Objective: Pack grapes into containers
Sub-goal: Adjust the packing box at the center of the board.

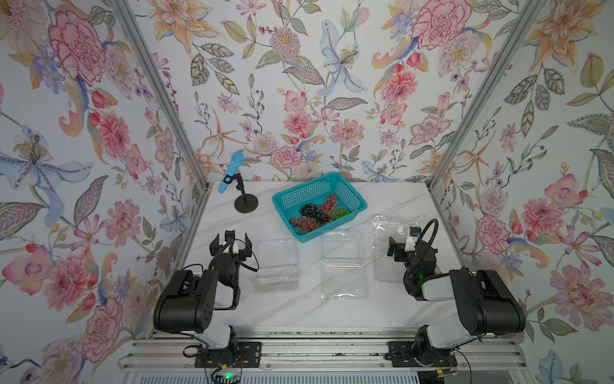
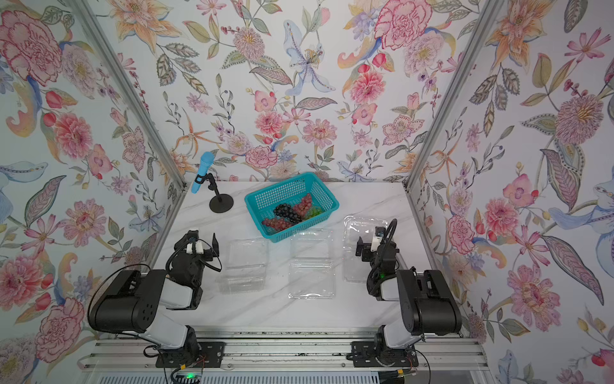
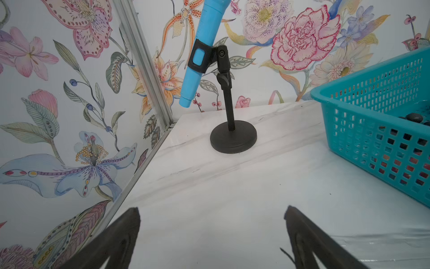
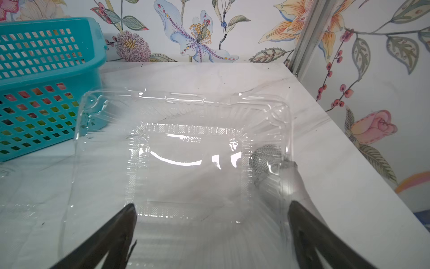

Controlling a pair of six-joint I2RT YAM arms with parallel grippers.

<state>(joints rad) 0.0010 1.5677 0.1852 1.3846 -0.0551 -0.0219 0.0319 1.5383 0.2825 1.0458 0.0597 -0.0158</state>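
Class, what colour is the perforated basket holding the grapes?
Teal; the basket shows best in a top view.

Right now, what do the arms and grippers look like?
The left arm and right arm match: bulky black rounded joint housings, white links, looping black cables. The left gripper and right gripper are black, each with two flat tapered fingers. A green light glows near the right arm's wrist.

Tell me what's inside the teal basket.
Inside the basket lie red grape bunches, a dark bunch between them, and a green bunch alongside. The floor under the pile is covered, so anything beneath cannot be seen.
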